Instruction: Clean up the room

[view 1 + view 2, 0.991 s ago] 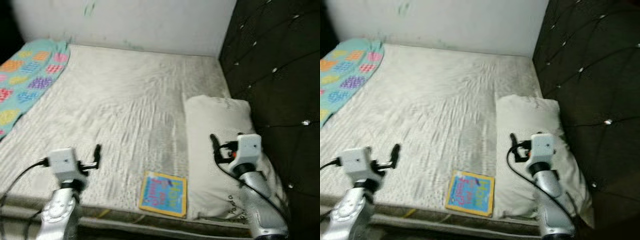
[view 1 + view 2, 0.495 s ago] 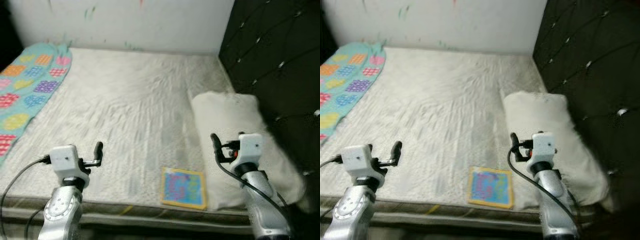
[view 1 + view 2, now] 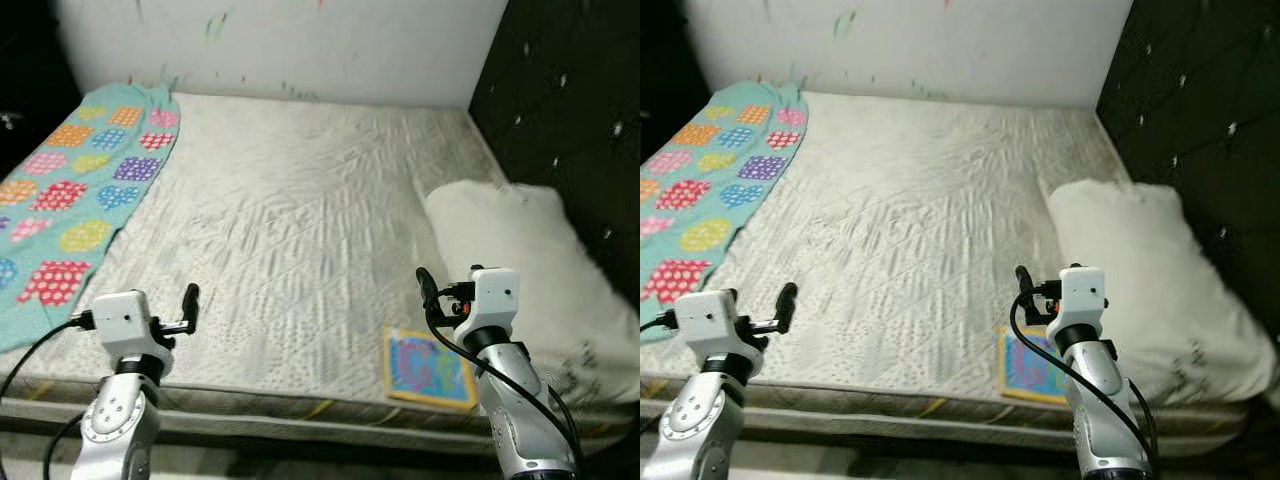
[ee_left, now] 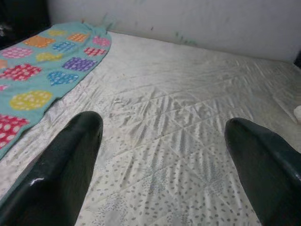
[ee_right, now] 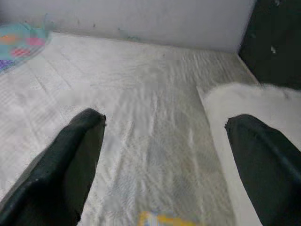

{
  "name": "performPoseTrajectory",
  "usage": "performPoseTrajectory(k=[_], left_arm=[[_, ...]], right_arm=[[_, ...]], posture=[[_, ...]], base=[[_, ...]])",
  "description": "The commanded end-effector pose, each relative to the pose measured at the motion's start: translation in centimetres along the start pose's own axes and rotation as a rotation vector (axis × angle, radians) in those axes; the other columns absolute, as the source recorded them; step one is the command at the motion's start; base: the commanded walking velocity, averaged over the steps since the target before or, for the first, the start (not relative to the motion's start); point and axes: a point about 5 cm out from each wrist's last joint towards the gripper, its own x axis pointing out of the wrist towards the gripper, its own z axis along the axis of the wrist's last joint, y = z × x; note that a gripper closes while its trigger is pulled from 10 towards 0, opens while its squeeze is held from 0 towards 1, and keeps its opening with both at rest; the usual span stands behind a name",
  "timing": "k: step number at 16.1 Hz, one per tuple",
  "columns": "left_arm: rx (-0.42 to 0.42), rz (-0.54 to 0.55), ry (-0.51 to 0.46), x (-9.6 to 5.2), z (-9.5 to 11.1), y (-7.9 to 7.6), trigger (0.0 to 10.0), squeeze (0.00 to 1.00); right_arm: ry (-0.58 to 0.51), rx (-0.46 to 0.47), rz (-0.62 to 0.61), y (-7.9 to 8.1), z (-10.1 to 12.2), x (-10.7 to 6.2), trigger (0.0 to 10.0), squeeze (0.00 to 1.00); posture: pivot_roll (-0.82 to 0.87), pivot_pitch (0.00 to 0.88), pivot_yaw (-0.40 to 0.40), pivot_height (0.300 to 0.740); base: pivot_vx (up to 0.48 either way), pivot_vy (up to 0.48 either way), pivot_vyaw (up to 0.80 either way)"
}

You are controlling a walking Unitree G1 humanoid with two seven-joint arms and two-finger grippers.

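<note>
A colourful picture book [image 3: 428,366] lies flat near the front edge of the bare quilted mattress [image 3: 300,200]. It is just left of a white pillow [image 3: 520,260]. A teal blanket with coloured patches [image 3: 85,185] is spread over the mattress's left side. My right gripper [image 3: 422,283] hovers open over the front edge, just above the book, holding nothing. My left gripper [image 3: 190,297] hangs open over the front left of the mattress, right of the blanket. In the right wrist view the book's edge [image 5: 157,219] peeks between the spread fingers [image 5: 77,155].
A dark tufted headboard [image 3: 570,90] runs along the right side behind the pillow. A white wall [image 3: 300,40] with small paint marks closes off the far end. The mattress's front edge [image 3: 300,405] lies just below both grippers.
The camera has swung left: pillow and book sit further right in the picture and more of the blanket shows. Both arms keep the same pose, grippers open.
</note>
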Motion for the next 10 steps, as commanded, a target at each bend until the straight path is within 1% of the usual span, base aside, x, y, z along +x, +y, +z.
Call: performPoseTrajectory(k=[1, 2, 8, 10], left_arm=[[-0.006, -0.002, -0.004, 0.01, 0.33, -0.06, 10.0, 0.0], [-0.023, -0.008, -0.011, 0.05, 0.51, -0.24, 10.0, 0.0], [-0.042, -0.026, -0.029, 0.11, 0.73, -0.45, 10.0, 0.0], [-0.047, -0.029, -0.026, 0.16, 0.74, -0.46, 10.0, 0.0]], right_arm=[[-0.005, 0.002, 0.008, 0.12, 0.33, 0.32, 10.0, 0.0], [0.001, 0.002, 0.02, 0.34, 0.31, 0.59, 10.0, 0.0], [0.0, 0.0, 0.019, 0.28, 0.34, 0.73, 10.0, 0.0], [0.005, 0.01, 0.021, 0.31, 0.28, 0.78, 10.0, 0.0]], posture=[[-0.01, 0.025, -0.027, 0.74], [-0.01, 0.025, -0.027, 0.74], [-0.01, 0.025, -0.024, 0.74], [-0.01, 0.025, -0.024, 0.74]], base=[[0.0, 0.446, 0.0], [0.0, 0.446, 0.0], [0.0, 0.0, 0.0], [0.0, 0.431, 0.0]])
